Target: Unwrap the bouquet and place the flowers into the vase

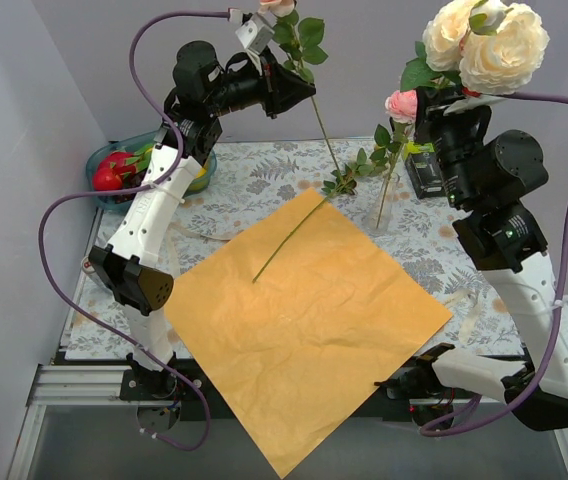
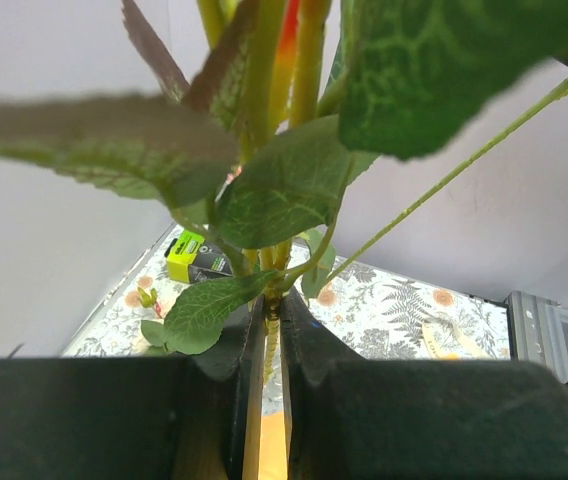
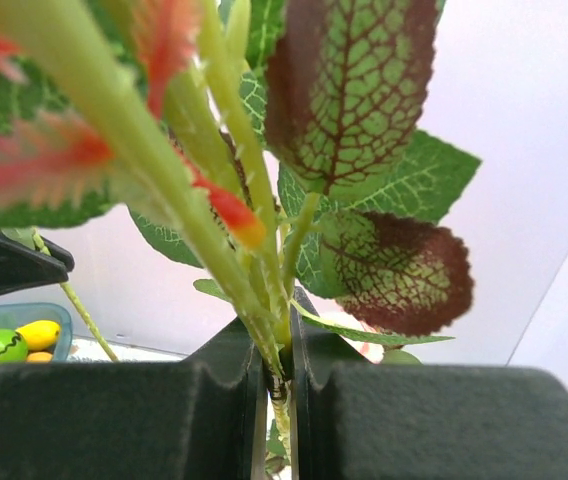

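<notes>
The vase stands on the table just past the far corner of the flat orange paper. A bunch of cream blooms is held high above it. One pink rose already stands in the vase.

My right gripper is clamped on those stems just under the blooms, and the wrist view shows the jaws pinched tight around them. That arm is folded up, with its elbow low at the near edge and its wrist above the black-and-green box.

To seat the bunch well, I'd bring it straight down with the stems vertical. The vase is narrow and looks easy to tip, so I'd let go only once the stems bear on the rim.

My left gripper grips a single rose near its leaves, raised at the back. The long stem slants down over the paper. I'd hold it clear until the bunch is in. The teal bowl sits far left.
</notes>
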Tool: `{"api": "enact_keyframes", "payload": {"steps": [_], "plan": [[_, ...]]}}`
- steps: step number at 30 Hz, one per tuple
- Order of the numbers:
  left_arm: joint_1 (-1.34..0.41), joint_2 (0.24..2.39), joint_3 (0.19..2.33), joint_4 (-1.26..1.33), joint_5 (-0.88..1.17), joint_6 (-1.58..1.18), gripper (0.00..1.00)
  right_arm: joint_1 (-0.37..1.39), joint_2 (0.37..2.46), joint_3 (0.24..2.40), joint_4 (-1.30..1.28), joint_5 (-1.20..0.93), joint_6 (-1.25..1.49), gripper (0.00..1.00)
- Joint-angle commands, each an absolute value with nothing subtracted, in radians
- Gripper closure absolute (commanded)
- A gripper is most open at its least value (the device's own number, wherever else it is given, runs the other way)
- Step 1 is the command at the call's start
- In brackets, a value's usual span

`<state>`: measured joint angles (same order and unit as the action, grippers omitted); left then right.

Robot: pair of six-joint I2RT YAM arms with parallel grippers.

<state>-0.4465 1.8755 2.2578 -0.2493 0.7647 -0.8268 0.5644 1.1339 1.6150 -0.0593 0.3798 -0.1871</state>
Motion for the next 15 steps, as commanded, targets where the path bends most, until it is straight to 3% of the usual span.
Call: {"api": "enact_keyframes", "payload": {"steps": [1,15], "plan": [[-0.451,1.825,2.267,-0.218,0.772,-0.834,1.0,0.554,1.095,1.575,-0.026,0.433,-0.199,0.99],[-0.454,1.812,2.279,-0.17,0.807,-0.908,1.0,0.442,1.057,1.359,0.222,0.403,-0.109,0.99]]}}
